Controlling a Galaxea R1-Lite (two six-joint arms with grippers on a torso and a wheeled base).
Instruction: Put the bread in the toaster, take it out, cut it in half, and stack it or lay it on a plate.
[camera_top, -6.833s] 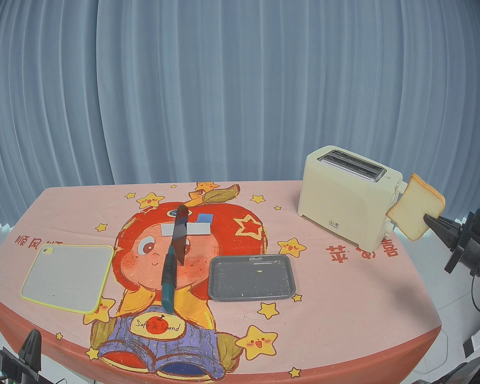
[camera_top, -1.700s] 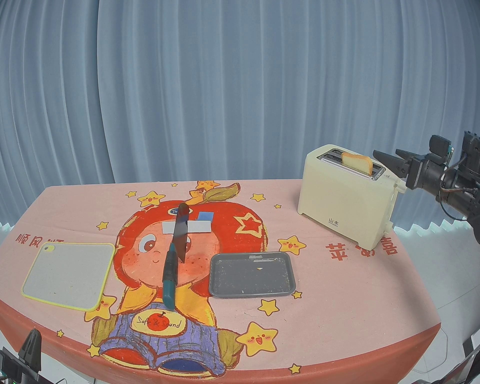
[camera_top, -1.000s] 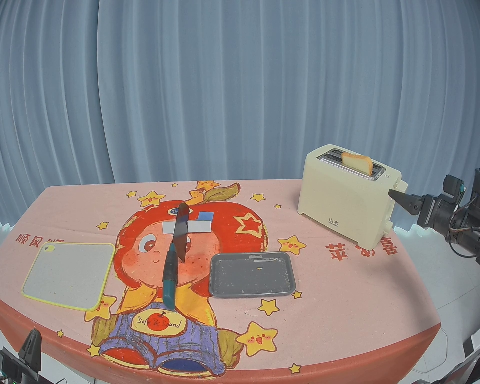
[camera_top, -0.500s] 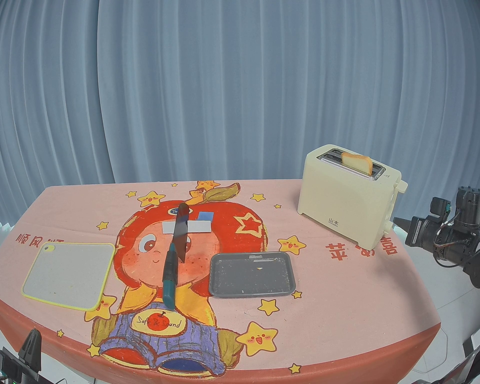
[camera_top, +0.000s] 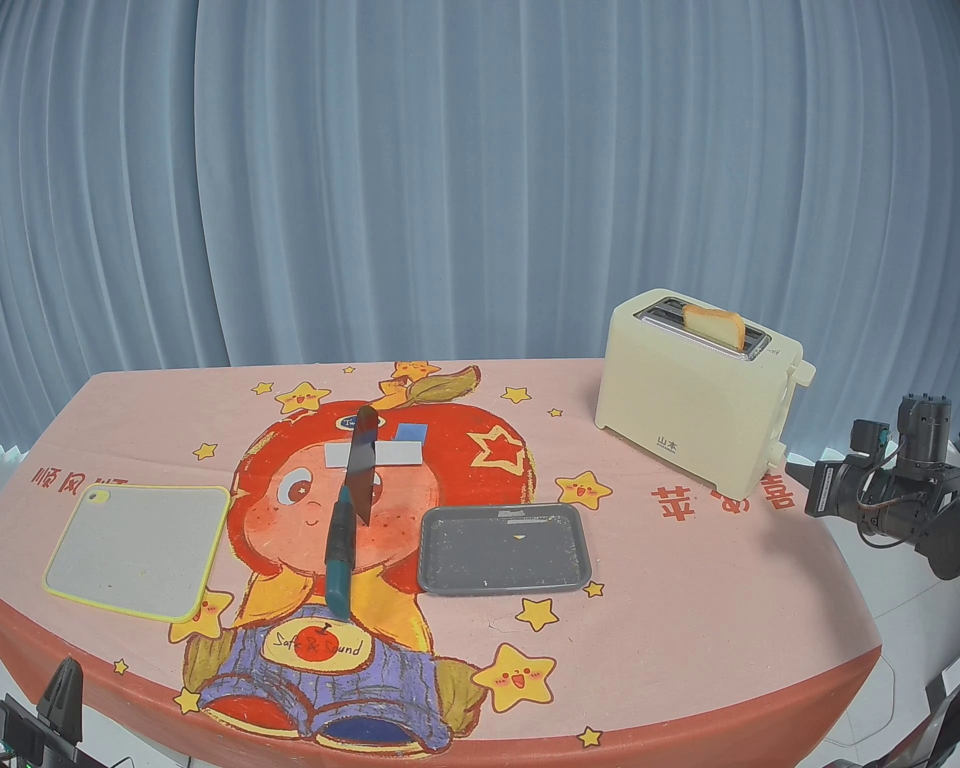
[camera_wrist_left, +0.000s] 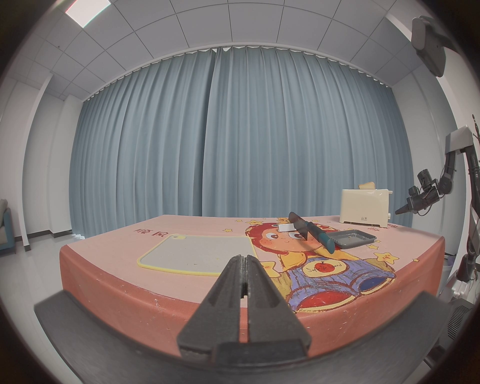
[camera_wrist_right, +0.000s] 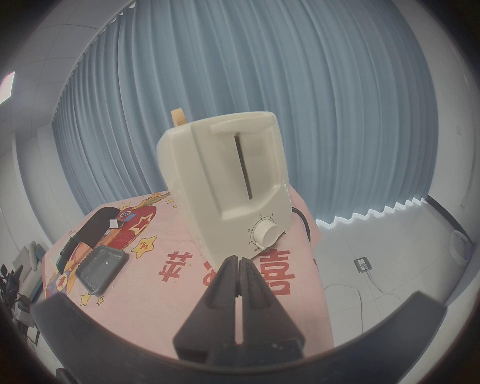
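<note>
From the head camera you have the bread (camera_top: 714, 324), a pale slice with a tan crust. It stands in a top slot of the boxy cream toaster (camera_top: 690, 400) at the counter's (camera_top: 700, 600) far right, with its upper edge poking out. A flat grey rectangular plate (camera_top: 480, 555) with a raised rim lies mid-counter. Just left of it lies a knife (camera_top: 345, 500) with a dark blade and teal handle. Well left again is a rounded grey cutting board (camera_top: 135, 552) edged in yellow-green. The counter's pink cloth shows a cartoon figure, stars and red characters, and the toaster's front carries a small dark mark.

From the left wrist camera, the left fingers (camera_wrist_left: 227, 290) are pressed together and empty, just off the counter's near edge, facing the board.

From the right wrist camera, the right fingers (camera_wrist_right: 222, 290) are closed together on nothing. They point at the toaster's end, apart from it. Here you get its lever (camera_wrist_right: 240, 124) at the top of a narrow slot, a round dial (camera_wrist_right: 264, 232) with tick marks, and a black cord (camera_wrist_right: 300, 220).
</note>
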